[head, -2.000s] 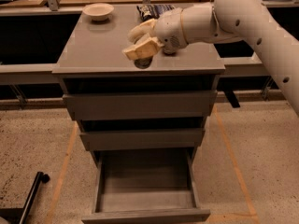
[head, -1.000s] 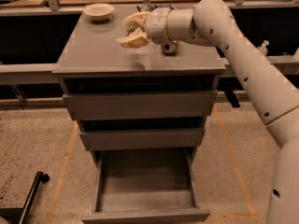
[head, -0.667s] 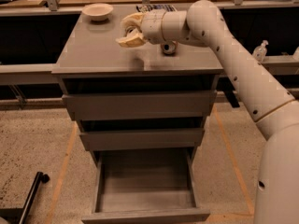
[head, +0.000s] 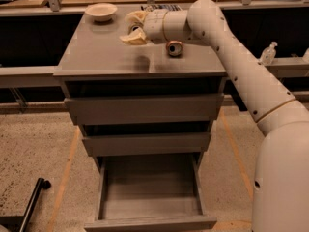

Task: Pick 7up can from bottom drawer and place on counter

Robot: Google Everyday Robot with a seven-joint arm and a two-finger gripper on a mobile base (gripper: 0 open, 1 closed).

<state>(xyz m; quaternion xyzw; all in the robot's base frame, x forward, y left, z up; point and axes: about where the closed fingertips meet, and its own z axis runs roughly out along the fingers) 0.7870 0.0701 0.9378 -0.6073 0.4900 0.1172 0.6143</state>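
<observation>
"Two seconds ago the gripper (head: 133,28) was pinching the can (head: 174,48) over the near side of the counter (head: 96,57). Now the can is still between the gripper's fingers, above the counter, and another can is resting to the right."

"Are the fingers holding anything?"

"Yes, a can. They are standing spread, one above the other, with the can between them."

"Where exactly is the other can sitting?"

"Right of the counter's middle, just below the wrist of the arm (head: 241,66), which is reaching in from the right. Its copper-rimmed end is facing the camera, so whether it is standing or lying I cannot tell."

"And the drawer (head: 149,223)?"

"Bottom one is hanging pulled out toward the near side, while the two above are sitting closed. Over at the far left corner of the counter, a bowl (head: 101,11) is sitting well apart from the can."
</observation>
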